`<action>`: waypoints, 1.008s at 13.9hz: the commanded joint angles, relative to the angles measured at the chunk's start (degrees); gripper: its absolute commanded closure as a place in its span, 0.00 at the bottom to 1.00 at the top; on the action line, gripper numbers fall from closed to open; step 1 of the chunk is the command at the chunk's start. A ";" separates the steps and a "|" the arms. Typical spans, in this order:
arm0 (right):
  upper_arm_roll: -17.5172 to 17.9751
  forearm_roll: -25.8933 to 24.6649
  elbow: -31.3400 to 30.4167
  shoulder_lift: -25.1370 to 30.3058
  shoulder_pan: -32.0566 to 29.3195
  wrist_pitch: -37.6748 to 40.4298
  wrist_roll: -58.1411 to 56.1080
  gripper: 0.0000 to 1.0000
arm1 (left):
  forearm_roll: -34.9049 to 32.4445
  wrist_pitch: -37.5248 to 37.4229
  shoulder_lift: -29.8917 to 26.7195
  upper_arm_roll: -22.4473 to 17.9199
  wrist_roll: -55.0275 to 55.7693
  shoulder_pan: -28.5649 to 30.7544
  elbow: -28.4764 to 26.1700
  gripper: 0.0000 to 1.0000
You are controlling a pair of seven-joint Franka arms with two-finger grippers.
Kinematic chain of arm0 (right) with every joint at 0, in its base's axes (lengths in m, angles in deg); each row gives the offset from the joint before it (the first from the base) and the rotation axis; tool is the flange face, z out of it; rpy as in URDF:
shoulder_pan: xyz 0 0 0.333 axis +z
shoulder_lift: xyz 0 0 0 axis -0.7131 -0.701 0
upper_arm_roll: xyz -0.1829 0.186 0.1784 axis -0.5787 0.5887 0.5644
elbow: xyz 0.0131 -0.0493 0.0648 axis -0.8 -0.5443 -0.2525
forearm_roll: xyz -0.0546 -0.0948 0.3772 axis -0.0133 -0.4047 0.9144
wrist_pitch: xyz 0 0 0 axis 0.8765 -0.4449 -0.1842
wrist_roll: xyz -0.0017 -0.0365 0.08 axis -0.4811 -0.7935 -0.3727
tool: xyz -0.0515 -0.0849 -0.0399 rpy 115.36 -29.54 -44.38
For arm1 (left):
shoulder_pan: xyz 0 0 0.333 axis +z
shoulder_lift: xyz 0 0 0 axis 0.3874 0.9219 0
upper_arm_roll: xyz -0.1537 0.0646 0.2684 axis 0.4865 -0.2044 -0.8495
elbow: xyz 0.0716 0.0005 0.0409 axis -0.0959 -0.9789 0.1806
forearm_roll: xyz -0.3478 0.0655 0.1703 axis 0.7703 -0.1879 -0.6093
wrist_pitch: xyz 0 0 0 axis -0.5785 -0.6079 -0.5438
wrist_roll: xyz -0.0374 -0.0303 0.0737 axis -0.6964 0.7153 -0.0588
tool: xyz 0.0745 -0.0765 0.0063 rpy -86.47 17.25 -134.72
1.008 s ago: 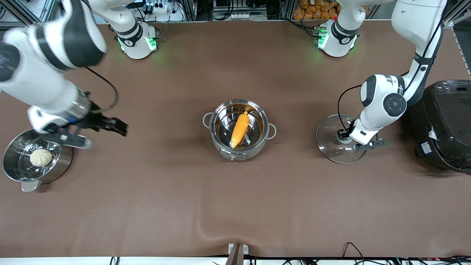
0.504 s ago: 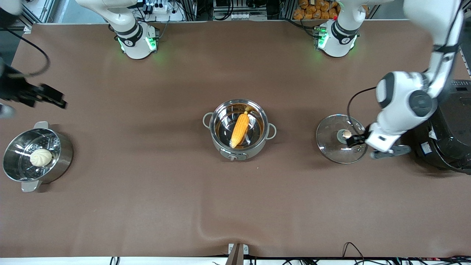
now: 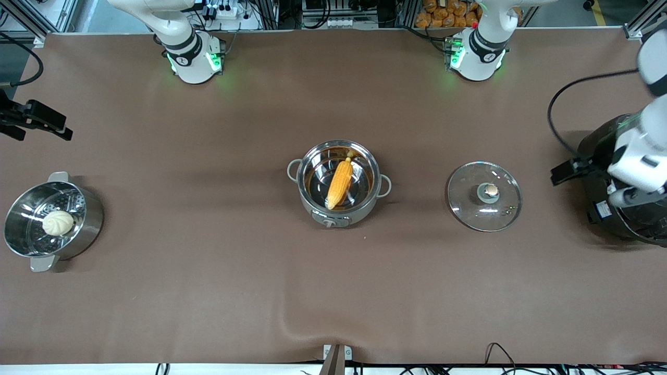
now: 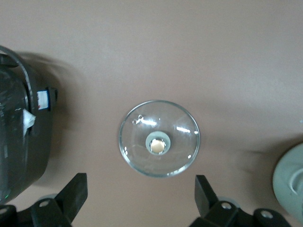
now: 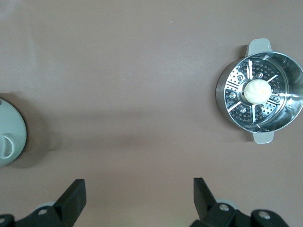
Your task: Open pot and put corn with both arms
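Observation:
The steel pot [image 3: 312, 156] stands uncovered at the table's middle. The yellow-orange corn [image 3: 338, 182] lies inside it. Its glass lid [image 3: 484, 196] lies flat on the table toward the left arm's end and also shows in the left wrist view [image 4: 159, 138]. My left gripper [image 3: 570, 172] is open and empty, raised by the black cooker, apart from the lid; in its own wrist view [image 4: 141, 198] the jaws stand wide. My right gripper [image 3: 39, 125] is open and empty at the table's right-arm end, and its own wrist view [image 5: 139, 198] shows bare table between the jaws.
A steel steamer pot [image 3: 88, 219] with a white bun [image 3: 58, 222] stands at the right arm's end; it also shows in the right wrist view [image 5: 284, 71]. A big black cooker [image 3: 633, 219] stands at the left arm's end, close to the left arm.
The left gripper has left the lid's knob and risen away toward the black cooker. The right gripper has moved from beside the steamer pot out to the table's end. Pot, corn and lid have not moved.

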 commanded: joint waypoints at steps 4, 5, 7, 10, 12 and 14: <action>1.03 -0.04 4.05 -0.55 -1.29 2.83 -1.00 0.00 | 2.61 -5.89 -5.41 0.48 -2.25 0.53 -0.08 0.00; 1.03 -0.03 4.05 -0.55 -1.29 2.83 -0.91 0.00 | 2.61 -4.93 -6.03 0.48 -2.42 0.53 -1.22 0.00; 1.03 -0.47 4.05 -0.37 -1.29 2.83 -1.09 0.00 | 2.70 -3.17 -7.61 0.48 -2.42 0.45 -3.24 0.00; 1.12 -0.47 4.05 -0.28 -1.64 3.19 -1.00 0.00 | 2.53 -3.78 -8.14 1.18 -2.77 0.18 -2.82 0.00; 1.03 -0.47 4.05 -0.28 -1.64 3.19 -1.00 0.00 | 2.09 -3.69 -7.79 1.18 -6.53 0.27 -2.55 0.00; 1.03 -0.56 3.96 -0.37 -1.73 3.10 -0.91 0.00 | 1.65 -3.69 -7.35 0.75 -7.43 0.62 -2.46 0.00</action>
